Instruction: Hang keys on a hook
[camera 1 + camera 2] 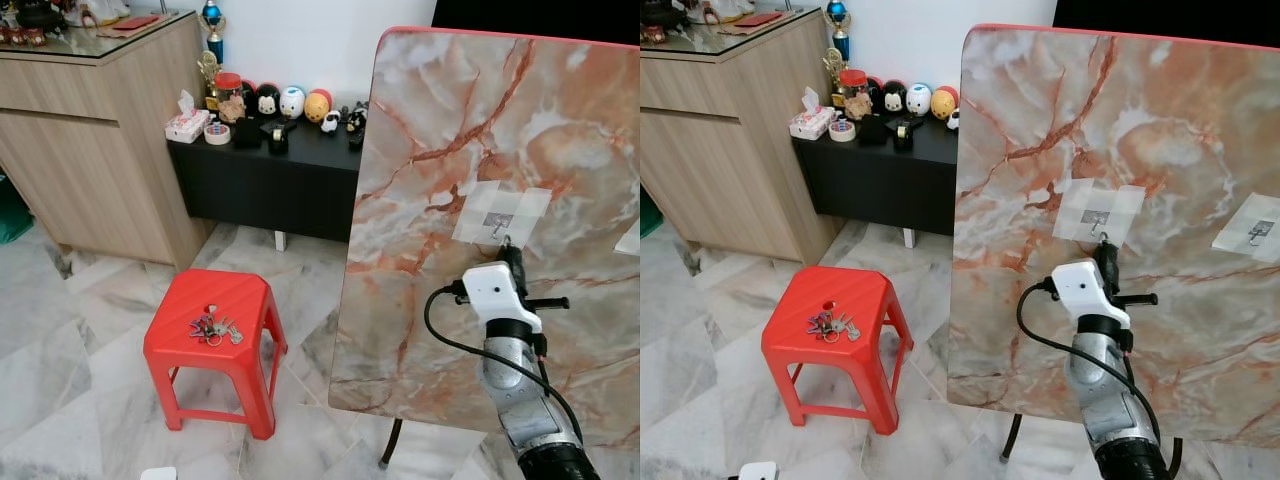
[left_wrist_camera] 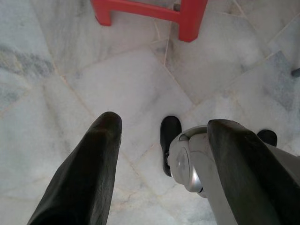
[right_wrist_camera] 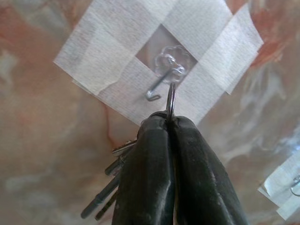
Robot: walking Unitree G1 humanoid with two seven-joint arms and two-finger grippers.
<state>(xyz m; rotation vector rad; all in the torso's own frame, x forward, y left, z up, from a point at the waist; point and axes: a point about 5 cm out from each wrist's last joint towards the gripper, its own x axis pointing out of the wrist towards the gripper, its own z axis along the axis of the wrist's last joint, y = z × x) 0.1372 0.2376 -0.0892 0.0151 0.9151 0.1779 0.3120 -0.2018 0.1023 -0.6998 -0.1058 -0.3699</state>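
Keys (image 3: pixel 112 187) hang below the closed jaws of the right gripper (image 3: pixel 171 123), which pinch the key ring (image 3: pixel 171 101) so that it stands edge-on just beside the hook (image 3: pixel 161 82). Holding the ring upright like this seems meant to let its loop pass over the hook's upturned tip; from the right wrist view I cannot tell whether the ring is already over the wire or only next to it. The hook is clear plastic with a thin metal arm, fastened by crossed strips of white tape (image 3: pixel 117 61) to the marble board (image 3: pixel 47 140).

In the left eye view, the right gripper (image 1: pixel 507 243) reaches up to the taped patch on the upright marble board (image 1: pixel 440 120). To the left, a red stool (image 1: pixel 215 325) carries a second bunch of keys (image 1: pixel 214 327), well apart from the arm. Farther off stand a black bench (image 1: pixel 260 175) with small figurines (image 1: pixel 290 102) and a wooden cabinet (image 1: pixel 90 150).

The right eye view shows a second taped hook (image 1: pixel 1258 232) on the board to the right, unused.

In the left wrist view, the left gripper (image 2: pixel 164 136) hangs idle over the marble floor (image 2: pixel 70 70), its jaws wide apart and empty, with the stool's legs (image 2: pixel 190 23) beyond.

Nothing appears to block the hook; the thin wire tip looks easy to miss.
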